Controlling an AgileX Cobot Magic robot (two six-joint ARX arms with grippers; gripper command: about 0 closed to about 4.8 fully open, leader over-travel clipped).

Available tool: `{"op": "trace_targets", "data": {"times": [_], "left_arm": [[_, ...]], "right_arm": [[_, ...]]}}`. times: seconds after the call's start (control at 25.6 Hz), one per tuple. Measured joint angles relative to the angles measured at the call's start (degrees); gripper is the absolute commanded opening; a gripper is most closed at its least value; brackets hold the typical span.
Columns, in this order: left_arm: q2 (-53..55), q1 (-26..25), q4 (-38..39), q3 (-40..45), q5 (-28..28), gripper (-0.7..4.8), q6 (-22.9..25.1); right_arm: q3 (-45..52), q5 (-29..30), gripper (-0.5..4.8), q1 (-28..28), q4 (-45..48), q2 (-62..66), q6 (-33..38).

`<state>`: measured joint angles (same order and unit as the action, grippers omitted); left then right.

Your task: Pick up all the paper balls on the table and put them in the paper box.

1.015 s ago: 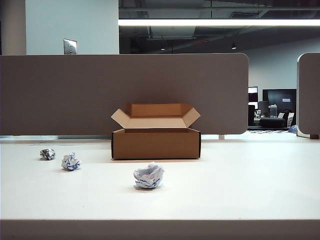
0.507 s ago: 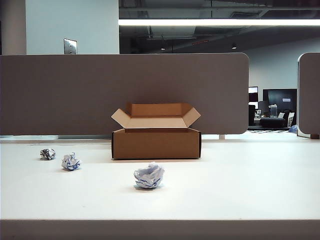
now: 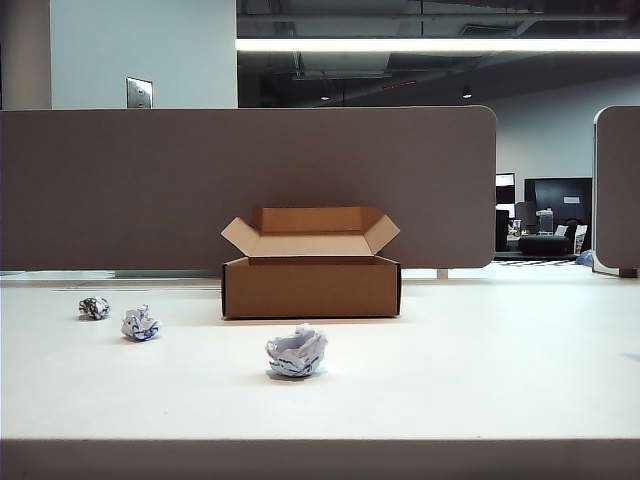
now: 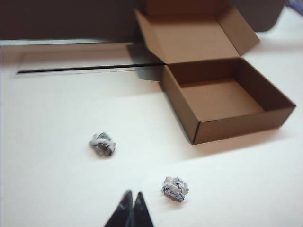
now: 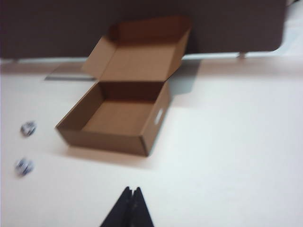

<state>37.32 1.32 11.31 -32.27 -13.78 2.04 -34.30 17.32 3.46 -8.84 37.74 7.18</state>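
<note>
A: Balls, how'll they handle?

B: Crumpled paper, so prob v. light, soft, springy; likely skid on the smooth table (image 3: pixel 520 380) if nudged. Pinch each across its middle, jaws straddling from above, gentle squeeze.

A: Count?

B: 3 balls: big white ball (image 3: pixel 296 352) w/ blue print, near the front edge, just in front of the box (image 3: pixel 311 285); small white ball (image 3: pixel 139 324) toward the left edge; grey ball (image 3: pixel 94 308) just beside it, further left & a bit back. 1 box, flaps open, inside bare, mid-table by the back edge. No ball in it yet.

A: Grippers?

B: 2. Left gripper (image 4: pixel 130 210) clenched, tips together, nothing held, above the table near the small white ball (image 4: pixel 175 188); grey one (image 4: pixel 102 144) beyond. Right gripper (image 5: pixel 132 205) also clenched & empty, over bare table, box (image 5: pixel 120 113) ahead. Neither shows in the ext. view.
</note>
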Motion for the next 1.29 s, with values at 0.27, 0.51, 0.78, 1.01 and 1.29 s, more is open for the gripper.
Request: {"op": "trace_targets", "data": {"times": [0.27,0.51,0.78,1.01,1.29], "left_arm": [[18.8,6.3,-0.7,-5.3,-0.2,1.49,13.0],[31.1,7.5,-1.0,-9.9,-0.3,2.21,15.2],[42.2,7.5,-1.2,-14.4,-0.3,2.43,14.8],[49.0,7.6,0.1,-19.2,-3.7,2.47,12.5],[53.8,8.7,2.0,-22.2,-3.7,2.52,11.2]], "right_arm": [[-6.2,1.3,0.04,16.8,-0.1,18.3,-9.8],[-7.2,-3.4,2.88,29.2,1.9,30.9,-10.8],[-7.2,-8.0,3.07,35.8,9.3,39.7,-10.9],[-10.0,-11.1,3.37,37.9,11.0,45.0,-10.4],[-14.4,-14.6,3.38,38.8,10.4,50.4,-8.3]]}}
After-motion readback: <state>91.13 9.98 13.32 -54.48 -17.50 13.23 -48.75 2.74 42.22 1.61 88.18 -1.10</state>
